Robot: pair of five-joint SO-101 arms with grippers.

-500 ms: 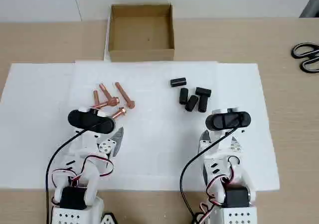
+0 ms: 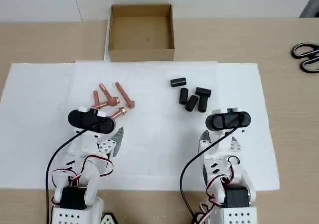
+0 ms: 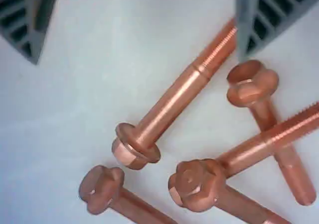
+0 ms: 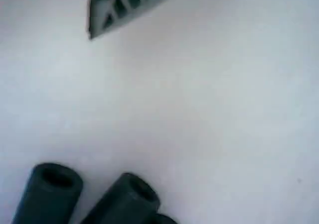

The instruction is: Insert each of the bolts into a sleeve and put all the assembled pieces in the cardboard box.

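Left gripper (image 3: 137, 57): my fingers (image 3: 30, 20) stand wide apart over the 5 bolts (image 2: 112, 102); 1 shaft passes behind a fingertip, others run off frame. Right gripper (image 2: 219, 139): I cannot tell its state. 5 sleeves (image 2: 192, 97) lie at its 11 o'clock on the white sheet (image 2: 159, 149); cardboard box (image 2: 141, 49) beyond the sheet's 12 o'clock edge.

arms (image 2: 97, 145): white shells | black wrist cameras (image 2: 91, 120) | black cables (image 2: 48, 179) | grey ribbed end effector fingers (image 3: 269, 15)
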